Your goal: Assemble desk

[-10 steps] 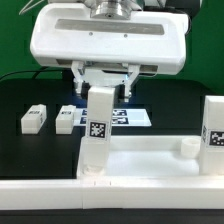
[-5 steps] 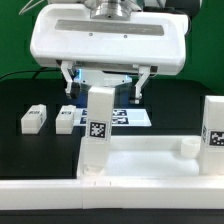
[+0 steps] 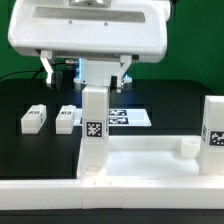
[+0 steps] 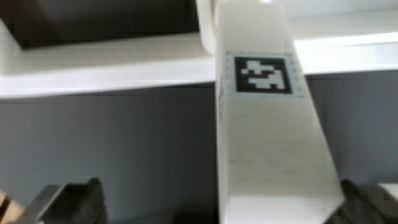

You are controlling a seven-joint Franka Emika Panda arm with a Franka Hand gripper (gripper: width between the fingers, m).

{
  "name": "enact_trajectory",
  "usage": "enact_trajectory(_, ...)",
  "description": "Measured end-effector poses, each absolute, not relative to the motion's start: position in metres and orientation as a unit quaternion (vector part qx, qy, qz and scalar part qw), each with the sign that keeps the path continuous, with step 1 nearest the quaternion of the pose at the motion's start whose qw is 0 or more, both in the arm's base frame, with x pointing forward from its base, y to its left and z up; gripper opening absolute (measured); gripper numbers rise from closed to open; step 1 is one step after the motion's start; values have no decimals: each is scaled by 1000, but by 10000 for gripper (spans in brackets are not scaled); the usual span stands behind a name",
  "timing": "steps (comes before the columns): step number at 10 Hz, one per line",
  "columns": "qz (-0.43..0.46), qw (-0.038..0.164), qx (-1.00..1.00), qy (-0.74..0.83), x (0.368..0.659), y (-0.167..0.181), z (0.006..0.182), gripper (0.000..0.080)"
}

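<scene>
**Leg let go, standing at the tabletop's corner**

The jaws, closed round the leg (image 3: 94, 130) a second ago, now stand wide, holding nothing. The leg stays upright at the corner of the tabletop (image 3: 150, 165) on the exterior view's left. It looks seated, though the socket is hard to see. A second leg (image 3: 213, 125) stands at the tabletop's other side, and two loose legs (image 3: 34, 119) lie beyond it.

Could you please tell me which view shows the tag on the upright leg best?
The wrist view: the tag appears large and face-on, spanning most of the leg. The exterior view shows the whole leg standing at the tabletop corner, but its tag is small.
</scene>
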State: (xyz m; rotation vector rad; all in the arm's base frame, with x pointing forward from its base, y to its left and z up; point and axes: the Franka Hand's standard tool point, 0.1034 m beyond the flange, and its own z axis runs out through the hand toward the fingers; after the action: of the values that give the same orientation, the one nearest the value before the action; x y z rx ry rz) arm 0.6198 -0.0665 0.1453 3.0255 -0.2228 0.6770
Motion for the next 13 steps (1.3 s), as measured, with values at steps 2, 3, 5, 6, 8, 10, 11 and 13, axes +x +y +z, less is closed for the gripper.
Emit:
enact_trajectory(2, 187, 3, 980, -64, 625, -76, 154, 648)
enact_trajectory(3, 148, -14, 987, -67, 626, -71, 154, 648)
enact_trajectory(5, 76, -40, 994, -70, 629, -59, 153, 648)
enact_trajectory(6, 46, -50, 995, -70, 635, -53, 154, 648)
enact_trajectory(8, -4, -56, 996, -74, 641, -42, 148, 648)
enact_trajectory(10, 4, -47, 996, -71, 636, -40, 130, 648)
enact_trajectory(11, 1, -45, 997, -70, 634, -41, 128, 648)
enact_trajectory(13, 2, -45, 997, -70, 634, -41, 129, 636)
